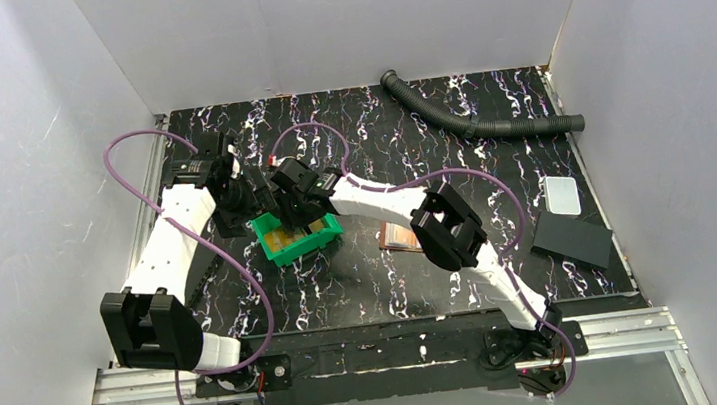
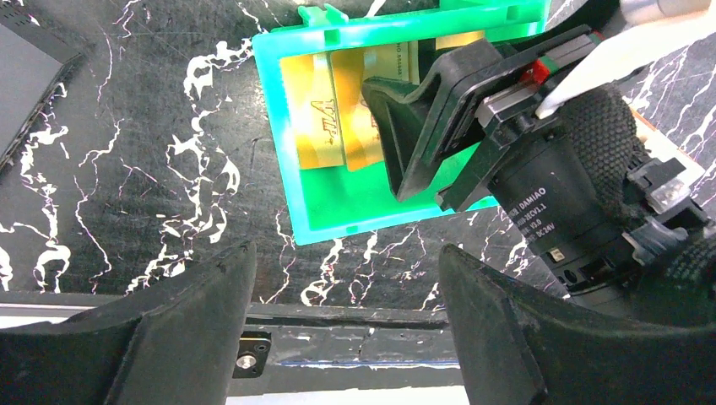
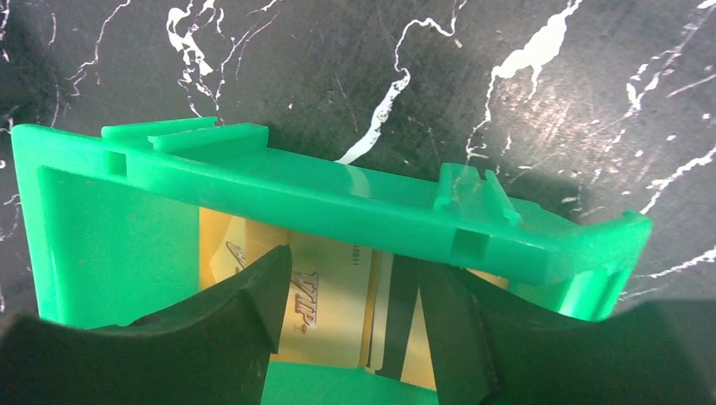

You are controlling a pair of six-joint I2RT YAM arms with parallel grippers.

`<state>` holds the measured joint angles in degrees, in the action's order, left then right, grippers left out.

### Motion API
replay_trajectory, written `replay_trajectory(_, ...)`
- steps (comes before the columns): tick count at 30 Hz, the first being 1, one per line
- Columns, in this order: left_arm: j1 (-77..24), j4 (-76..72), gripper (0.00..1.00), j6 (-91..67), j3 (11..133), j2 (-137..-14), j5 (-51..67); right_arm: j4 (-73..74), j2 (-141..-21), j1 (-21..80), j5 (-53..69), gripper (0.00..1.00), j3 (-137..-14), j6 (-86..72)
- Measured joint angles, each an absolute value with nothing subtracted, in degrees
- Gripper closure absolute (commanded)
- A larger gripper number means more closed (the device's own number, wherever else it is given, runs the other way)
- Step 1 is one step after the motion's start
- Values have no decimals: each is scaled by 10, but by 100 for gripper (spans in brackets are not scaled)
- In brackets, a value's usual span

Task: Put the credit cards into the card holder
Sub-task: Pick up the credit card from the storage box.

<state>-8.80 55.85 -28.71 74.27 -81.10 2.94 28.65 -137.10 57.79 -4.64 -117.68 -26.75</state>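
Note:
Several orange and yellowish-tan credit cards (image 2: pixel 321 118) lie overlapping in a green bin (image 2: pixel 279 135) left of the table's middle. In the top view the cards (image 1: pixel 278 239) show at the bin's left end. My right gripper (image 3: pixel 355 312) is open and reaches down into the bin (image 3: pixel 338 190), its fingers (image 3: pixel 253 312) on either side of a VIP card (image 3: pixel 333 304) without closing on it. My left gripper (image 2: pixel 346 321) is open and empty, above the bin. The brown card holder (image 1: pixel 398 236) lies right of the bin (image 1: pixel 323 234), partly hidden by my right arm.
A black corrugated hose (image 1: pixel 486 114) lies at the back right. A pale translucent plate (image 1: pixel 562 194) and a flat black sheet (image 1: pixel 571 238) sit near the right edge. Another black sheet (image 2: pixel 34 67) lies left of the bin. White walls enclose the table.

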Motion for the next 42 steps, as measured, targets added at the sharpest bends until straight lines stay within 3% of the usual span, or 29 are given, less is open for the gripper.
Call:
replay_trajectory(9, -88, 557, 22, -285, 739, -811, 30, 333, -1371, 589, -86, 28, -1219, -249)
replay_trajectory(34, -83, 578, 18, -284, 739, -811, -2, 330, -1405, 593, -39, 18, -1244, -255)
replay_trajectory(38, -82, 580, 18, -284, 739, -810, -11, 329, -1405, 596, -52, 23, -1244, -255)
replay_trajectory(42, -78, 584, 18, -285, 736, -807, -18, 331, -1408, 600, -76, 41, -1244, -252)
